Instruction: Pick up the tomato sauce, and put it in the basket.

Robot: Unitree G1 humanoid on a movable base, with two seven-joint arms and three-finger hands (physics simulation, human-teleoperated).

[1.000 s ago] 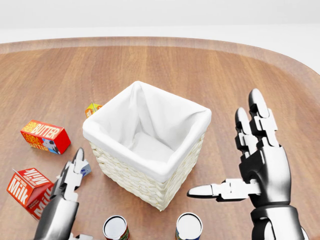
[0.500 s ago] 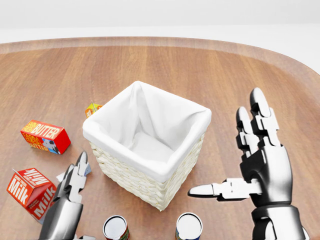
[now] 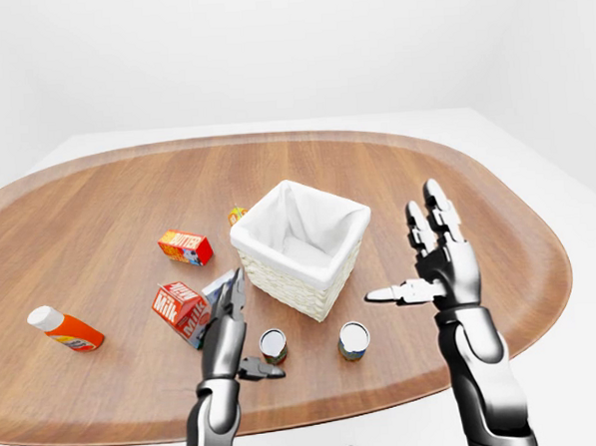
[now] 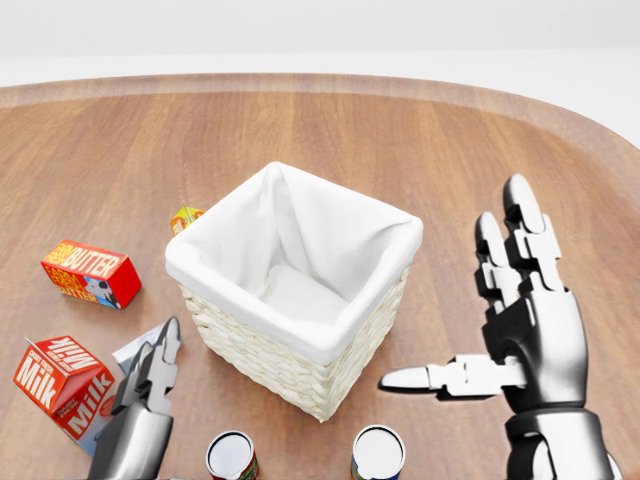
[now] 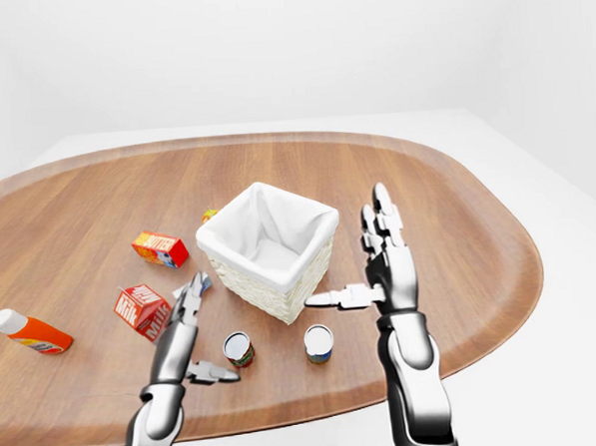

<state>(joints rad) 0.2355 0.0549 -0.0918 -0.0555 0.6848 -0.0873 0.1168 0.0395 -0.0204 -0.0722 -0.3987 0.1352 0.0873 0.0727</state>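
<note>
Wooden table (image 3: 107, 203), oval, fills the left-eye view. Carries a wicker basket (image 3: 291, 283) with a white cloth lining near the middle. Below the basket, 2 cans standing upright and apart: the tomato sauce (image 3: 273, 345), red-labelled, on the left, and a blue-labelled can (image 3: 353, 340) on the right. Left of the basket, a butter box (image 3: 185, 247), a milk carton (image 3: 178, 303) lying tilted, and, well apart at the far left, an orange bottle (image 3: 66, 329) on its side. Left hand (image 3: 227, 332) raised just left of the tomato sauce, 2 fingers straight and close together, thumb pointing toward the can, nothing held. Right hand (image 3: 443, 270) upright to the right of the basket, fingers close together, thumb stretched out toward the basket, nothing held.

Head view, closer: basket in the middle, a small yellow box (image 4: 185, 218) by its upper left corner, both can tops cut by the bottom edge. Tomato sauce at the bottom, between the left hand and the other can, not touched by either hand. Grey flap of a further carton (image 4: 135, 350) peeking out between the milk carton and the left fingers.

Right-eye view: same layout, shifted leftward. Tomato sauce below the basket's left corner, outside it; left thumb ending just short of the can.
</note>
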